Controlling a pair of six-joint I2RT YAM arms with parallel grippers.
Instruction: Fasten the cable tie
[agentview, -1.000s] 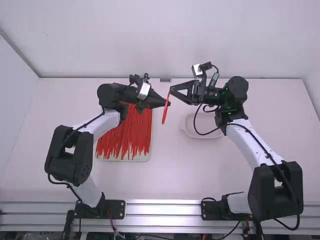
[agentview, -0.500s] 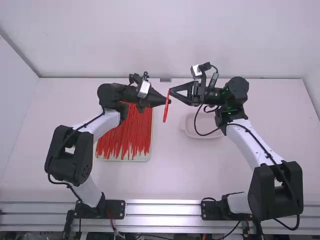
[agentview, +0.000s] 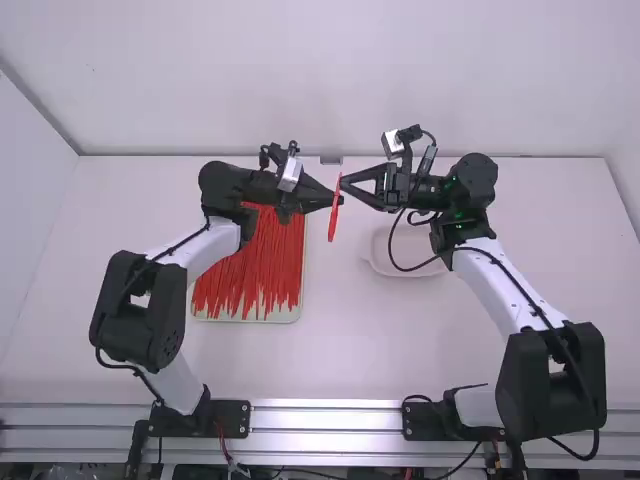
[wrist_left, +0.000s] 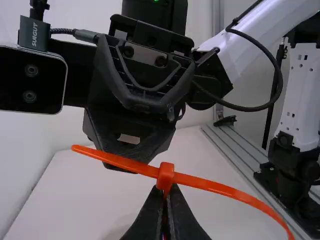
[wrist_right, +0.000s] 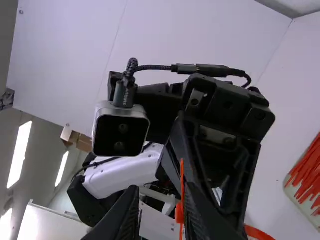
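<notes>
Red cable tie (wrist_left: 210, 185) in left claw (wrist_left: 165, 194)

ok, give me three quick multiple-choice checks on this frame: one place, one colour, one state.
1. The loose ties lie: A in the tray; B in a blue box; C in a person's hand.
2. The held cable tie is: A black; B red; C white.
3. The left gripper is: A open; B shut on the cable tie's head; C shut on a screwdriver.
Key: A, the heap fills the tray; B, plainly red in the left wrist view; B, it pinches the tie just under the head.
</notes>
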